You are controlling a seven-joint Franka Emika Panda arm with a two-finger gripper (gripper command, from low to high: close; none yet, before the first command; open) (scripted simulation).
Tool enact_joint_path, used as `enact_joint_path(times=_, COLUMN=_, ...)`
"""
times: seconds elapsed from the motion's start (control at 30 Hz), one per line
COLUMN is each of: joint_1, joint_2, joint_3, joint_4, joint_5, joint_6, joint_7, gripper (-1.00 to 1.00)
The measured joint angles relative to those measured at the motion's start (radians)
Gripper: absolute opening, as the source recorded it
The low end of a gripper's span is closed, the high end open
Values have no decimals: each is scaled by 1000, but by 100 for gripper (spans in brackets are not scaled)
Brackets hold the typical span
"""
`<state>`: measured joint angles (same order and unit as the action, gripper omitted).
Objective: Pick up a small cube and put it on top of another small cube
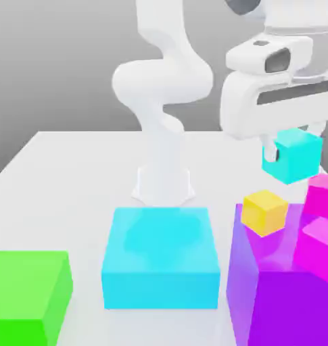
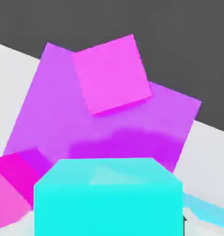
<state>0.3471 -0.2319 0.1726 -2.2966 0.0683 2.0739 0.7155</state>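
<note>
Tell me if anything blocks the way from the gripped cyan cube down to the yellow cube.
Nothing visible stands between the cyan cube and the yellow cube. The two pink cubes sit beside the yellow one, toward the exterior view's right.

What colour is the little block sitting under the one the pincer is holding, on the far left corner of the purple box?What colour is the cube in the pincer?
The cube is cyan, seen best in the hand view.
</note>
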Motion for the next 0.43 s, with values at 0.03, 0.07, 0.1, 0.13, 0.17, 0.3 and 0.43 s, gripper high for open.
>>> enact_joint_path(times=0.03, joint_1=12, joint_2=12, joint_3=18, joint_4=-19, joint_5=-6, joint_6=29, joint_7=4, gripper=-100)
enact_joint_path(times=0.07, joint_1=19, joint_2=26, joint_3=28, joint_4=-42, joint_5=-9, joint_6=64, joint_7=7, gripper=-100)
enact_joint_path(times=0.1, joint_1=22, joint_2=35, joint_3=33, joint_4=-56, joint_5=-11, joint_6=86, joint_7=8, gripper=100)
enact_joint_path(times=0.13, joint_1=22, joint_2=35, joint_3=33, joint_4=-56, joint_5=-11, joint_6=86, joint_7=8, gripper=100)
enact_joint_path(times=0.17, joint_1=22, joint_2=35, joint_3=33, joint_4=-56, joint_5=-11, joint_6=86, joint_7=8, gripper=100)
enact_joint_path(times=0.3, joint_1=23, joint_2=39, joint_3=36, joint_4=-63, joint_5=-16, joint_6=97, joint_7=11, gripper=100)
enact_joint_path(times=0.43, joint_1=24, joint_2=-6, joint_3=32, joint_4=15, joint_5=-14, joint_6=-26, joint_7=7, gripper=100)
